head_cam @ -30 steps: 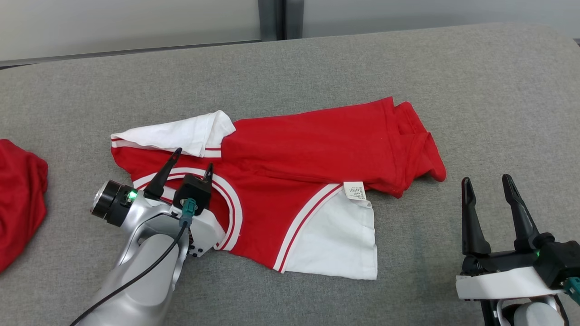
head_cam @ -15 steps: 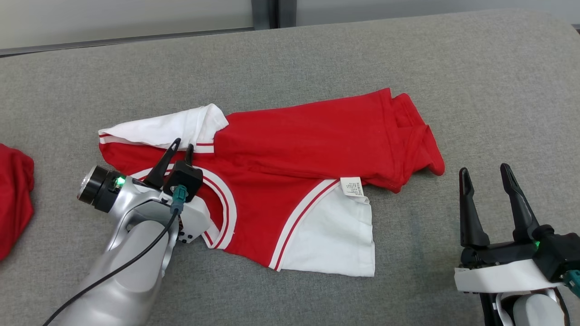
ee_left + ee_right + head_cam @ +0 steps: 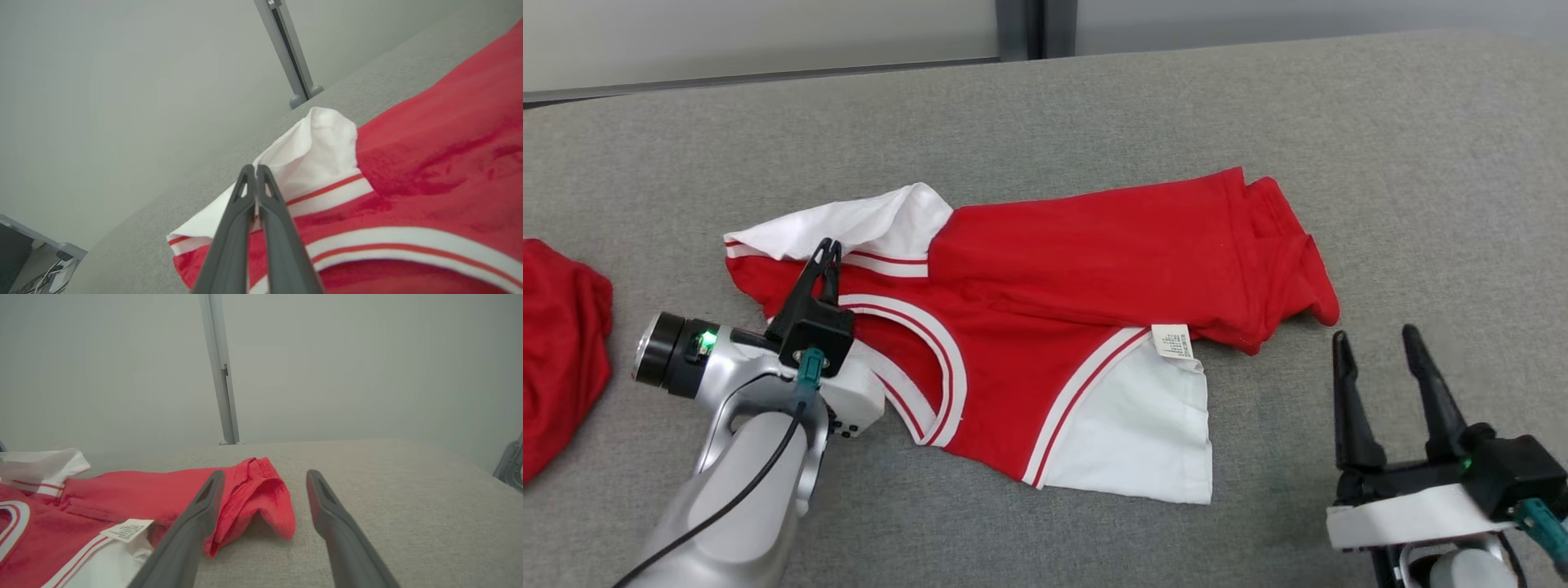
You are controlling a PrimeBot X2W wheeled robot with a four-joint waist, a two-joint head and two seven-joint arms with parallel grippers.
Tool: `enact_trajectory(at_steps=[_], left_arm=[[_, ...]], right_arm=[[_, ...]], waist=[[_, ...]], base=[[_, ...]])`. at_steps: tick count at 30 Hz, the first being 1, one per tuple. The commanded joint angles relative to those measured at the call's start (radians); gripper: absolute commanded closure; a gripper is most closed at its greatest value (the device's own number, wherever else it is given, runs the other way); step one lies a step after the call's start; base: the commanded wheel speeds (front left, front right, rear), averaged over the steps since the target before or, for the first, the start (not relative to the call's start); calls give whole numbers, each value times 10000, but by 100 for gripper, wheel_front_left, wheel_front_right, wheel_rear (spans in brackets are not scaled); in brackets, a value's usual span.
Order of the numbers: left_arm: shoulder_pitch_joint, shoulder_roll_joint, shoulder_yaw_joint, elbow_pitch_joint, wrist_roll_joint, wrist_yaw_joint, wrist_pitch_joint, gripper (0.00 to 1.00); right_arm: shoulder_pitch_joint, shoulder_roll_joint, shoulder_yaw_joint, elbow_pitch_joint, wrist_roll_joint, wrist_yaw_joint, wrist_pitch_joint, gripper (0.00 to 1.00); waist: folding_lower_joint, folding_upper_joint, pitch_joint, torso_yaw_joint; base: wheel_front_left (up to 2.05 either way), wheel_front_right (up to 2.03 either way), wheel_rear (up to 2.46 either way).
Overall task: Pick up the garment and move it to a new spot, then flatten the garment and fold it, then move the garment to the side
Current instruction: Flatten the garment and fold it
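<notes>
Head view: the garment (image 3: 1094, 269) lies rumpled on the grey pad (image 3: 1258, 122). The left gripper (image 3: 827, 251) is clenched on its shoulder (image 3: 768, 282).

Left wrist view: fabric is pinched between the closed jaws.

Right wrist view: the right gripper (image 3: 265, 473) is released, near the hem (image 3: 269, 498).

The step appears to be pickup. The next move calls for a lift without slipping.

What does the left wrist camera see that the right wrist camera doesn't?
Left wrist view, not the right: the left gripper, pinched shut on the white sleeve. Right wrist view, not the left: the open right gripper, a white label and the bunched red end of the garment. Both: the red-and-white garment, grey surface, grey post.
</notes>
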Motion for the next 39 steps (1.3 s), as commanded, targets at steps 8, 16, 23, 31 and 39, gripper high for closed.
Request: enact_trajectory(at_steps=[8, 16, 23, 31, 39], left_arm=[[1570, 868, 118, -2392, -291, 189, -1, 100], [1878, 1077, 136, -2760, -462, 149, -1, 100], [1861, 1069, 99, -2780, -524, 191, -1, 100], [1705, 1161, 119, -2859, -567, 138, -1, 100], [1789, 1328, 122, -3115, -530, 180, -2, 100]], right_arm=[[-279, -355, 995, 1803, 311, -18, -9, 0], [-1183, -476, 1638, 3386, 513, -18, -9, 8], [-1626, -678, 1919, 4237, 1030, -19, -9, 35], [-1986, -770, 2156, 4825, 1381, -18, -9, 60], [-1591, -883, 2086, 4076, 1290, -18, -9, 100]], waist=[[0, 0, -265, 687], [0, 0, -315, 934], [0, 0, -356, 1030], [0, 0, -260, 1100], [0, 0, -578, 1073]], base=[[0, 0, 0], [0, 0, 0], [0, 0, 0], [0, 0, 0], [0, 0, 0]])
